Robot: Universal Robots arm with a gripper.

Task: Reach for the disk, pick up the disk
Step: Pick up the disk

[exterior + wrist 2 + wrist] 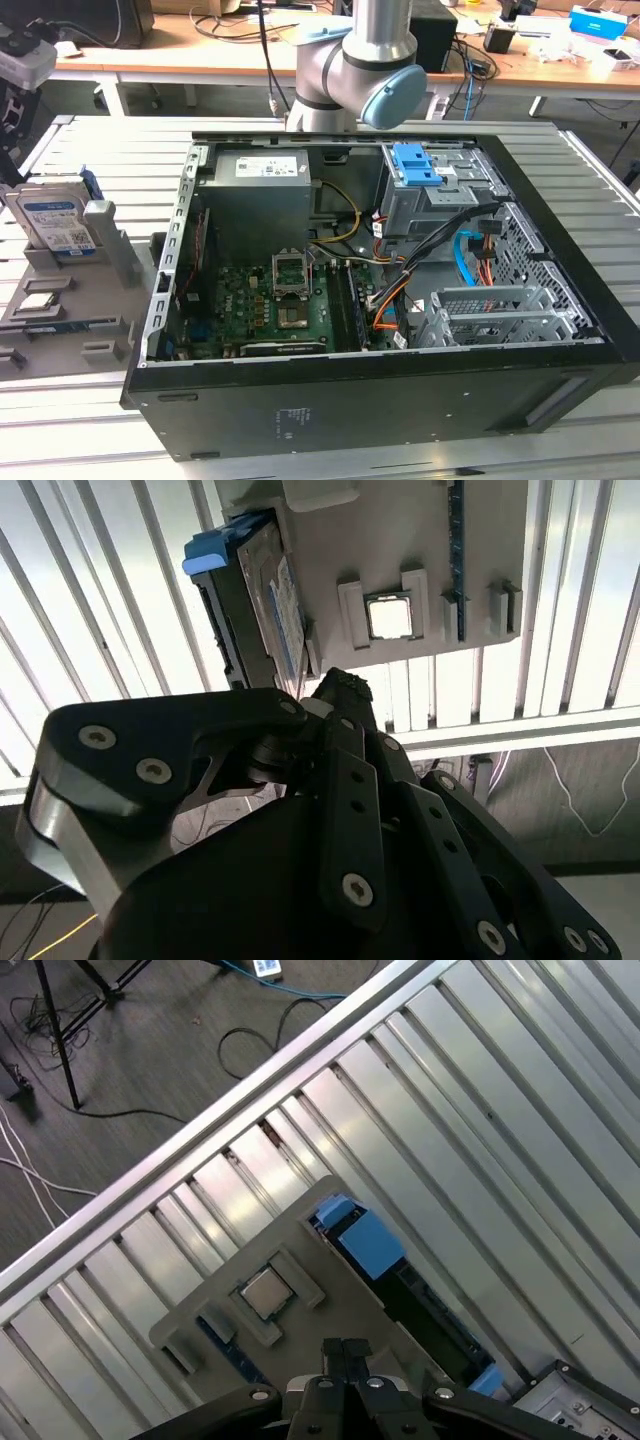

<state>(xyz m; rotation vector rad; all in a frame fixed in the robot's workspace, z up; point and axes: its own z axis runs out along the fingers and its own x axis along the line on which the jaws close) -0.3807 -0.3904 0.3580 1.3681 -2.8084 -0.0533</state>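
I'm seeing the tool (345, 1346) with its two fingertips pressed together and nothing pinched between them; in the second wrist view the tool (340, 683) is showing the same narrow, joined tip. It is hanging over a grey holder tray (335, 1260), clear of everything on it.

Just beside the tool, the disk (366, 1246) is standing on edge in a slot of that tray, its bright blue rail facing the camera. In the second wrist view the disk (262, 600) is turning its labelled face partly toward me. The label is white and blue, but I'm not making out its print. A small chip with a metallic square (389, 616) is lying flat in a pocket of the tray, near the disk but apart from it.

In the exterior view the disk (55, 218) is standing at the exterior view's left, barcodes showing on its label, on the slatted metal counter (110, 140). To the exterior view's right an open computer case (400, 410) is lying on its side, with a blue latch piece (415, 165) on its drive cage. Behind it the arm (370, 70) is standing.
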